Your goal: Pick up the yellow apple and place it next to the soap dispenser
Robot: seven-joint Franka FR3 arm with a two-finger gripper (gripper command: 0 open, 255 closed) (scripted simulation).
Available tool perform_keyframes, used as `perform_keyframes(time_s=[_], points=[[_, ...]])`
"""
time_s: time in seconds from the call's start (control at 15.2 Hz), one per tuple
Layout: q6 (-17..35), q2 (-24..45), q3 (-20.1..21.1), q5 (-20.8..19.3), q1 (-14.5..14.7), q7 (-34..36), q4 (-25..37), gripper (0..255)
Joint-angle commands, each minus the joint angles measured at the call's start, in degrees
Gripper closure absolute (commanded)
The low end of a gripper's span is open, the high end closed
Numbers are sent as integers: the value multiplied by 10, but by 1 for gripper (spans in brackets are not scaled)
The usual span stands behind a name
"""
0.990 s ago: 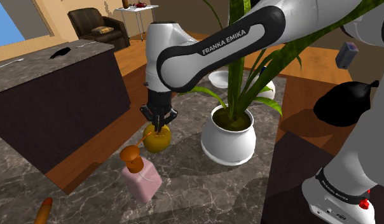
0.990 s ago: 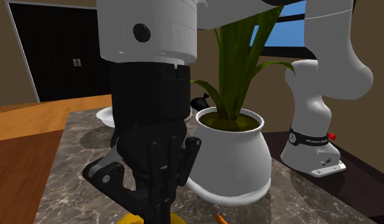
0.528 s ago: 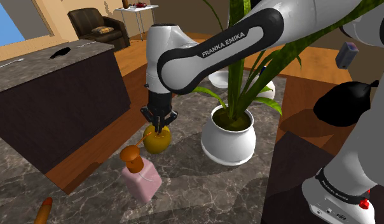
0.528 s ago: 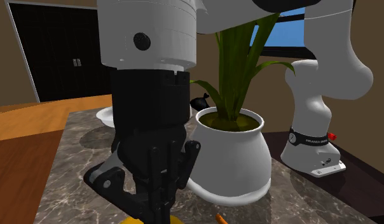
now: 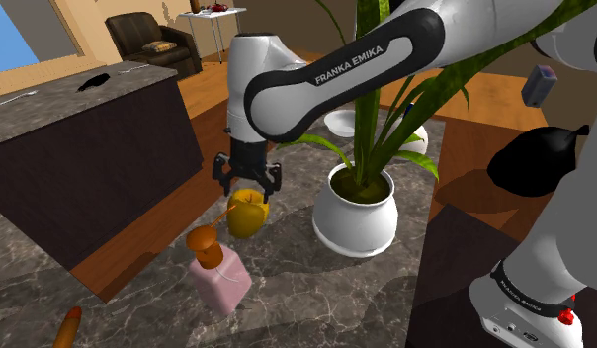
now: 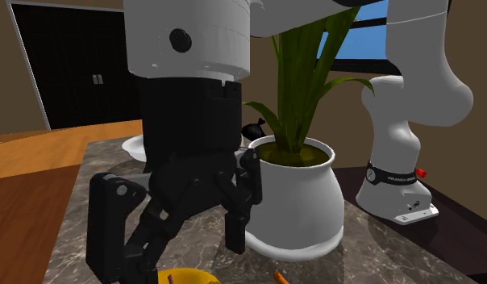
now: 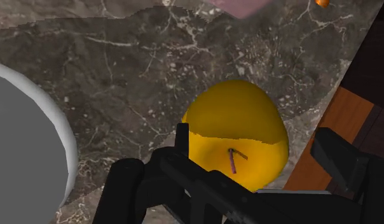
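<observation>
Two black fingers of the claw [image 5: 247,181] stand spread wide in the shoulder view, where half a second ago they were pinched onto the top of the yellow apple [image 5: 246,216]. The apple now sits on the marble counter [image 5: 316,287] directly beneath the open claw. It is just beside the orange cap of the pink soap dispenser [image 5: 217,277], with the white plant pot [image 5: 356,213] a little way off on its other side. I cannot tell whether apple and dispenser touch. In the second exterior view the fingers have swung apart from their closed posture, and the apple's yellow crown [image 6: 185,277] shows at the lower edge between them, clear of both. In the wrist view the apple [image 7: 238,121] rests stem-up on the marble between the parted fingers, neither finger touching it. A strip of the dispenser's pink body [image 7: 248,6] lies close beyond it, and the pot's rim [image 7: 57,140] is off to one side. I judge the release made and the placing done. What is left for me is to lift straight up without nudging the fruit.
</observation>
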Motion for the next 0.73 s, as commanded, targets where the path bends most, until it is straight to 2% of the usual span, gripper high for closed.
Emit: perform_keyframes(time_s=[0.0, 0.13, 0.66], points=[[-25, -15, 0, 6, -5, -5, 10, 0], [-55, -31, 0, 11, -10, -8, 24, 0], [-55, -31, 0, 11, -10, -8, 24, 0]])
